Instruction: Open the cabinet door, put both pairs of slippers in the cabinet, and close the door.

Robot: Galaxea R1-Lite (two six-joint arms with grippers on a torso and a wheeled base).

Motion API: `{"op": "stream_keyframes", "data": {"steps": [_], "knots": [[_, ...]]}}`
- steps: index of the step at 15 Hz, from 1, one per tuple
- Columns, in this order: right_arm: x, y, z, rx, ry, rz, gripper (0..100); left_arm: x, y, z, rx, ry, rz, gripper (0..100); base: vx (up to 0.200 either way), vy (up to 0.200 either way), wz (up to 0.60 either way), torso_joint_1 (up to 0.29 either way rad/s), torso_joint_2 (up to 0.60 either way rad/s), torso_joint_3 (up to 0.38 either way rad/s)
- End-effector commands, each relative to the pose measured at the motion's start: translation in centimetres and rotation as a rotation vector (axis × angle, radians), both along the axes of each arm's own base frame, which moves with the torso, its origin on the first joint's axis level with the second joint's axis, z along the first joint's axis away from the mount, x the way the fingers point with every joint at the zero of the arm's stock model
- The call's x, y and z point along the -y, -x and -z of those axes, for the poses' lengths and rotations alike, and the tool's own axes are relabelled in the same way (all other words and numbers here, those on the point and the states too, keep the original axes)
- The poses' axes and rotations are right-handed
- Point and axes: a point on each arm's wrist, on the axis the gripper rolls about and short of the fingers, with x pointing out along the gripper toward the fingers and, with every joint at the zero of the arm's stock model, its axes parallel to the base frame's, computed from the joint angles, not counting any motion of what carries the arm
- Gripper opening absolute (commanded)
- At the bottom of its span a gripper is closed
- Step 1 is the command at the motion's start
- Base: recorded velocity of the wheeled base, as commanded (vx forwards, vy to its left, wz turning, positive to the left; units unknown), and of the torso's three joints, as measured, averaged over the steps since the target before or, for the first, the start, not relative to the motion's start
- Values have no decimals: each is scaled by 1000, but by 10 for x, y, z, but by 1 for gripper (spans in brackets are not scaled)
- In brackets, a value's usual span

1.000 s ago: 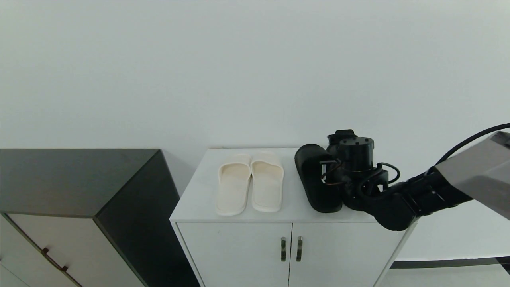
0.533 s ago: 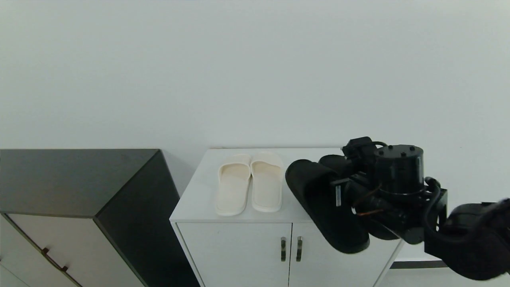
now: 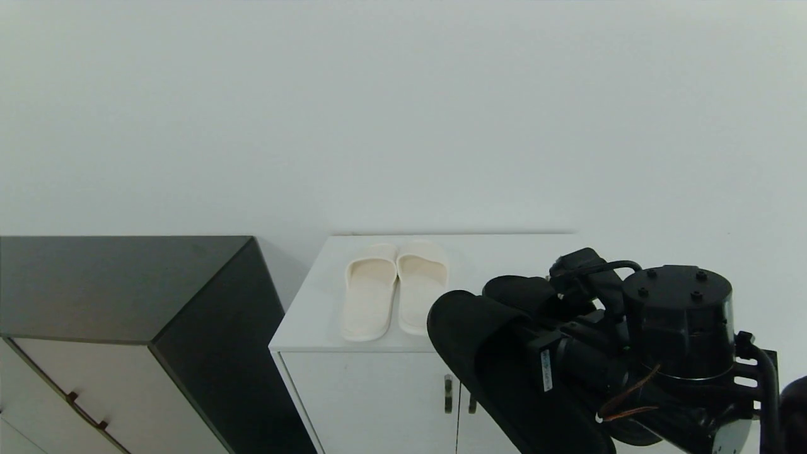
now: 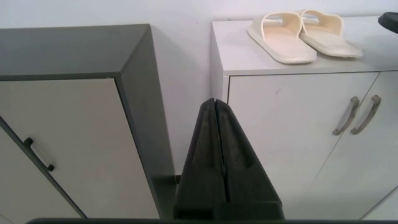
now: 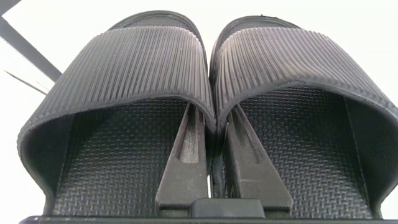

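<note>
Black slippers (image 3: 498,359): pair held in the air before the right half of the white cabinet (image 3: 359,397). The right hand (image 5: 212,124) pinches their adjoining inner walls, as the right wrist view shows.
Cream slippers (image 3: 394,290): cabinet top, left half, heels near the front edge.
Door handles (image 4: 360,115): doors shut.
Left hand (image 4: 215,106): fingers pressed together.

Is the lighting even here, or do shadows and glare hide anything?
Head view: even light, no glare; the dark grey cabinet throws a faint shadow on the wall, and the black slippers read as a dark mass. Right wrist view: background behind them washed out white, though light picks out the strap ribbing. Left wrist view: evenly lit, the dark left tool blocking the middle.
</note>
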Motion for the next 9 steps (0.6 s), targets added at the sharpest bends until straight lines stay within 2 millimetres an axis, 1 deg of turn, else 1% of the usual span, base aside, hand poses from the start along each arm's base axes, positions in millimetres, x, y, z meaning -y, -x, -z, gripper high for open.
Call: {"op": "stream_keyframes", "data": {"steps": [1, 9], "knots": [[1, 2, -3, 7, -7, -2, 0, 0, 0, 0, 0, 0, -2, 0, 0, 0, 0, 0, 0, 0], [5, 5, 3, -13, 4, -23, 0, 0, 0, 0, 0, 0, -2, 0, -200, 0, 0, 1, 2, 5]]}}
